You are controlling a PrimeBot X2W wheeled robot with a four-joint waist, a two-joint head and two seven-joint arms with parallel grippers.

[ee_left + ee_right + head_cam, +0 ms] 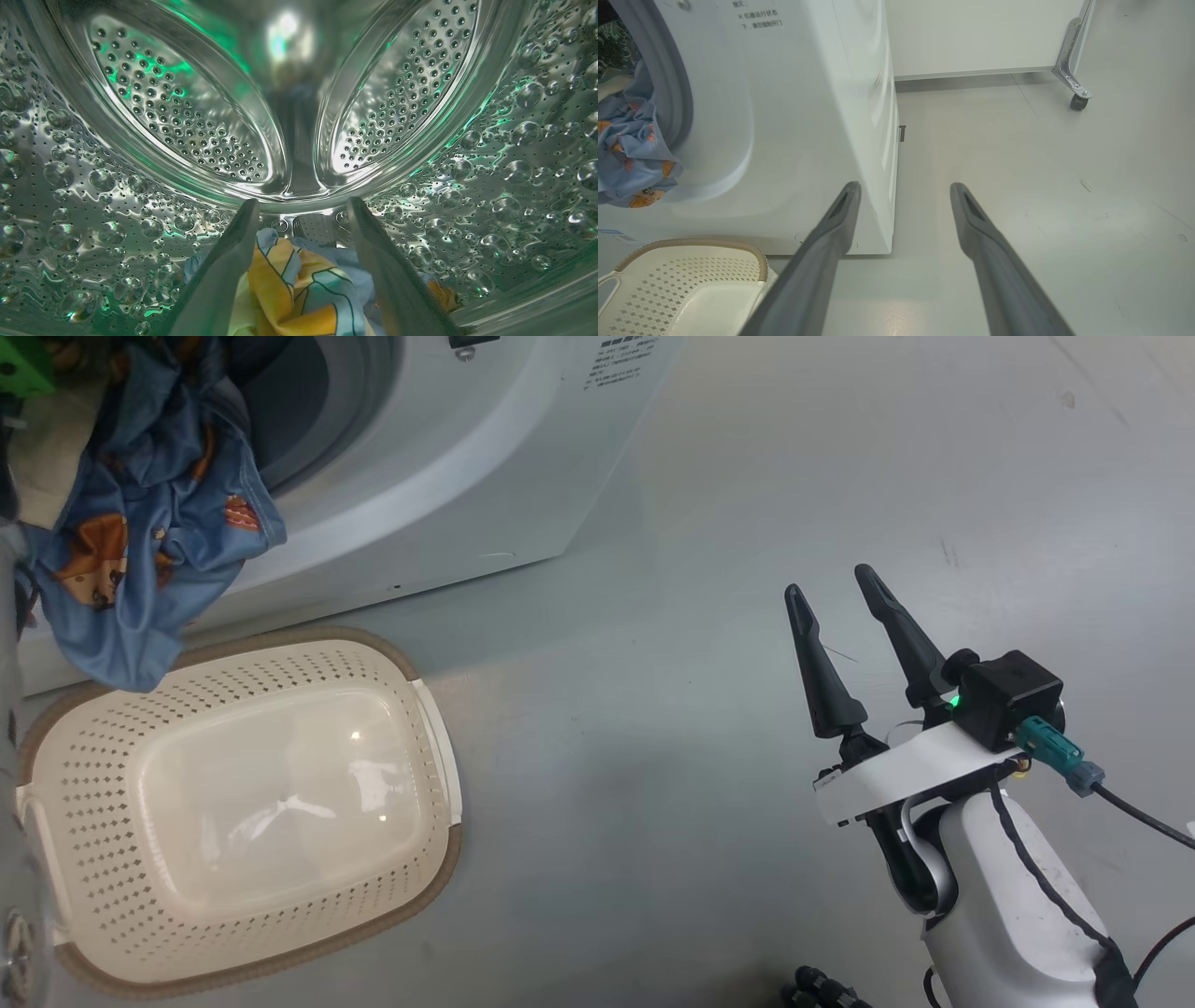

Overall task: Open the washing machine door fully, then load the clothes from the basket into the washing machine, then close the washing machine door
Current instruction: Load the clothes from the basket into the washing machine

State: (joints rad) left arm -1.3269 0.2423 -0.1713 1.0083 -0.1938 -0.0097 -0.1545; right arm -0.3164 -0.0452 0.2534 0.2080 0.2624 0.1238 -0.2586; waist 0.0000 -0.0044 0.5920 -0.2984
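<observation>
Clothes drape from the washing machine (basket below).

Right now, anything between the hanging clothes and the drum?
Nothing visible. The clothes drape over the lip of the washing machine opening, partly outside, above the basket. The left tool is open inside the drum.

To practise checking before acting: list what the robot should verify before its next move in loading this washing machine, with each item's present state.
1. Cream perforated plastic basket empty: ok.
2. Left gripper open inside the shiny perforated steel drum: ok.
3. Light-blue printed garment wholly inside the big white front-loading washing machine: not ok, hangs over the opening's lip.
4. Right gripper open, holding nothing: ok.
5. Yellow-and-blue patterned cloth in the drum clear of the left fingers: cannot tell.
</observation>
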